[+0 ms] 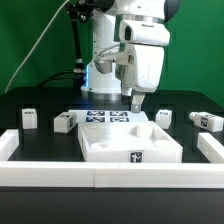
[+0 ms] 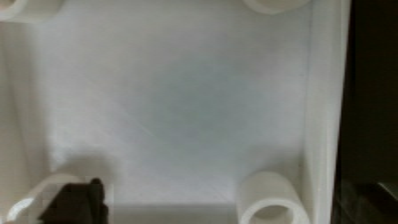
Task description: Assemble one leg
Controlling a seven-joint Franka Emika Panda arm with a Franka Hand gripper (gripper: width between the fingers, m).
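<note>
Several legs lie loose on the black table: two at the exterior view's left [image 1: 30,118] [image 1: 65,122] and two at its right [image 1: 165,116] [image 1: 208,121]. Each is a stubby white post with a tag. My gripper [image 1: 135,99] hangs just above the far right part of the large white tray-like piece [image 1: 105,148], away from every leg. In the wrist view the gripper [image 2: 224,206] is open and empty. One black finger [image 2: 71,200] shows over the tray's floor [image 2: 178,100], beside a round white socket [image 2: 270,200]. No leg shows in the wrist view.
The marker board [image 1: 108,117] lies behind the tray. A low white wall bounds the table at the left [image 1: 8,146], front [image 1: 60,176] and right [image 1: 210,149]. A second round socket [image 2: 270,5] sits along the tray wall.
</note>
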